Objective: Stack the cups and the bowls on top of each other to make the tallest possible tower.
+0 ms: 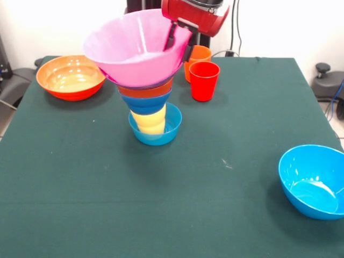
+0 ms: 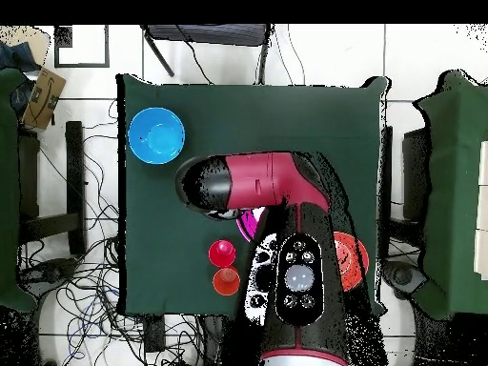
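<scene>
Tower (image 1: 150, 102) stands on the green table (image 1: 107, 204), and all places below are given relative to it. From the bottom up it shows a small blue bowl (image 1: 156, 134), a yellow cup (image 1: 150, 121), a blue bowl (image 1: 145, 103), an orange bowl (image 1: 146, 90), a sliver of what may be purple, and on top the large pink bowl (image 1: 129, 51), which sits tilted, its far rim higher.

The gripper (image 1: 180, 44) comes down at the pink bowl's right rim, one dark finger inside the wall and one outside; it appears closed on that rim, though the contact itself is partly hidden.

Just behind the tower stand the red cup (image 1: 204, 80) and, behind that, the orange cup (image 1: 200, 54). The large orange bowl (image 1: 71, 77) lies well apart at the table's far corner. The loose blue bowl (image 1: 313, 181) lies well apart toward the near edge. In the overhead view the arm (image 2: 257, 181) covers the tower.

Judgement: the pieces are light, stiff and glossy, so slippery. The wide bowl over a narrow cup makes the stack top-heavy. A rim pinch suits bowls; cups are best taken across the wall near the lip.
</scene>
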Controlling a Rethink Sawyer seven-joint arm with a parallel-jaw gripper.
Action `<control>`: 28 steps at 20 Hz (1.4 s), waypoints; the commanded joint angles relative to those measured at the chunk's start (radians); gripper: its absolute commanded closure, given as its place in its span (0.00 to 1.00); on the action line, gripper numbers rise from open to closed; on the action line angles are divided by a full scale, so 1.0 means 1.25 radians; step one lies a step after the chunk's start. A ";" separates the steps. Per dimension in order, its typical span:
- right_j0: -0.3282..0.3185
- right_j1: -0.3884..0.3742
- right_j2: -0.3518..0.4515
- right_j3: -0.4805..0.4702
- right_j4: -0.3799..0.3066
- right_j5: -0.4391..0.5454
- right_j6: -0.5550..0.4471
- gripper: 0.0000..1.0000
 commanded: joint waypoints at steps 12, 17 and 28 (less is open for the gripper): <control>0.016 0.047 0.019 0.012 0.003 -0.033 0.054 0.00; 0.013 0.042 0.022 0.013 0.011 -0.028 0.046 0.00; 0.009 0.043 0.026 0.008 0.013 -0.036 0.039 0.00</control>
